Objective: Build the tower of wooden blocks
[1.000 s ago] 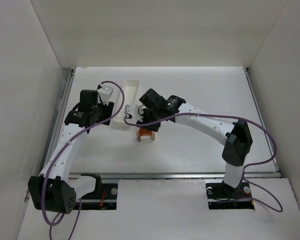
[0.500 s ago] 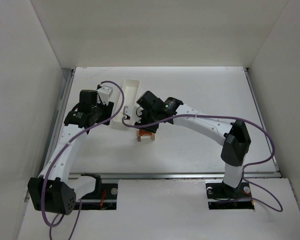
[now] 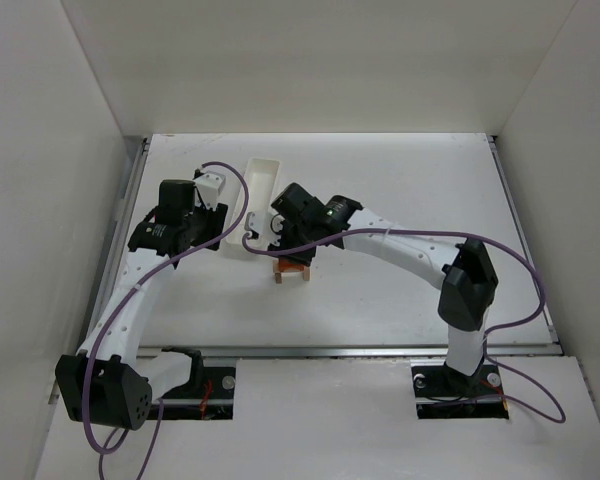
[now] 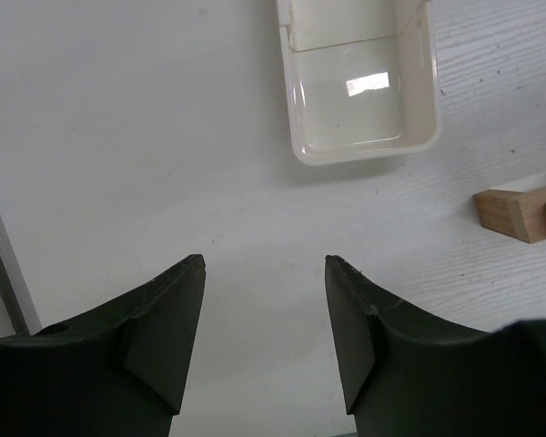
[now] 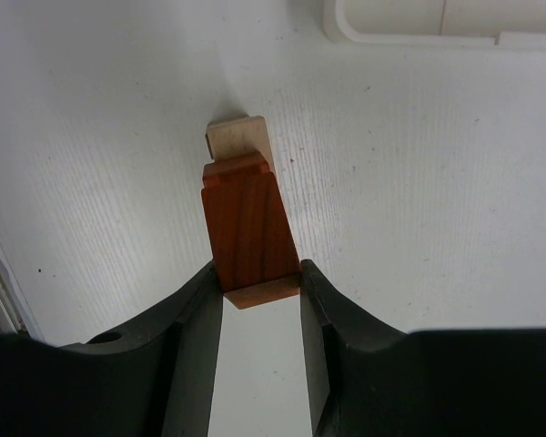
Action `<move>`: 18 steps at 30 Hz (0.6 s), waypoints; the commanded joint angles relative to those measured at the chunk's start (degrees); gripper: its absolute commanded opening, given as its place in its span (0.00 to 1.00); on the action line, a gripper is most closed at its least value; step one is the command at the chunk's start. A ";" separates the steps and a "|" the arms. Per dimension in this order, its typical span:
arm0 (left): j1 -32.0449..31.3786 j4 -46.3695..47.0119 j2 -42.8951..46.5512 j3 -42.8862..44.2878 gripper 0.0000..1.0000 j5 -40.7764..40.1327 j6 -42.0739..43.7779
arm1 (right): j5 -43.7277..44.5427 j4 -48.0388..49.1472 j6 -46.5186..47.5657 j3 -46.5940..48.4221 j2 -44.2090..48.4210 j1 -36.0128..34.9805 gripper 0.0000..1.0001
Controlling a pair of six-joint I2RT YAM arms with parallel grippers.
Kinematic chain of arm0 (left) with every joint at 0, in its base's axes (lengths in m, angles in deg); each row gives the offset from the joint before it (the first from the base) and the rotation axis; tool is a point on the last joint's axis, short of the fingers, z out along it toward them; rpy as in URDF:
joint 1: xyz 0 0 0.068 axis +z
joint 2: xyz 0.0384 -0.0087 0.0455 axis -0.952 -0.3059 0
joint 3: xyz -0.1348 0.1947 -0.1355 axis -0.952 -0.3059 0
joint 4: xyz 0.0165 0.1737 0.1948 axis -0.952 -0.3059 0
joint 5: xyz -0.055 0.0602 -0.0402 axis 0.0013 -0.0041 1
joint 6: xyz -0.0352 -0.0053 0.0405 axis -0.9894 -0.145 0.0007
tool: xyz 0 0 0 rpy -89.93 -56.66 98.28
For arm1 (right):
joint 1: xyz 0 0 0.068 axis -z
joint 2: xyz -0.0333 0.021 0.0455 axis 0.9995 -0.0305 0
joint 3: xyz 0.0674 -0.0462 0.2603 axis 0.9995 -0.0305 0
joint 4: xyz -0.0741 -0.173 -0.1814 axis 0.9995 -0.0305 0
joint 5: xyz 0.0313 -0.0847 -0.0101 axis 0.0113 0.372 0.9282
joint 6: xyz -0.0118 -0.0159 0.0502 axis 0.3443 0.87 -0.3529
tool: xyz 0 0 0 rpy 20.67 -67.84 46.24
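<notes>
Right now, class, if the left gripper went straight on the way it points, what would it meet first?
The left gripper would probably meet bare table first, just short of the white tray; depth is unclear.

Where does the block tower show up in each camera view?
Top external: block tower at mid-table, just right of the near end of the white tray.
Left wrist: only a tan block end at the right edge.
Right wrist: frame centre.
Shared landmark: the white tray.
</notes>
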 commanded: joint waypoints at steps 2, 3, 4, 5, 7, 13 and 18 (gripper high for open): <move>0.36 1.60 1.56 -0.40 0.52 0.88 -0.82 | 0.12 2.70 -1.02 1.03 -0.32 -0.67 0.00; 0.36 1.60 1.56 -0.40 0.52 0.88 -0.82 | 0.12 2.70 -1.02 1.03 -0.32 -0.67 0.00; 0.36 1.60 1.56 -0.40 0.52 0.88 -0.82 | -0.49 2.70 -1.02 1.03 -0.32 -0.67 0.00; 0.36 1.60 1.56 -0.40 0.52 0.88 -0.82 | -0.50 2.70 -1.02 1.03 -0.32 -0.67 0.00; 0.36 1.60 1.56 -0.40 0.52 0.88 -0.82 | -0.50 2.70 -1.55 1.03 -0.32 -0.67 0.00; 0.36 1.60 1.56 -0.40 0.52 0.88 -0.82 | -0.50 2.70 -1.55 1.03 -0.32 -1.20 0.00; 0.36 1.60 1.56 -0.40 0.52 0.88 -0.29 | -0.50 2.18 -1.55 0.51 -0.32 -1.20 0.00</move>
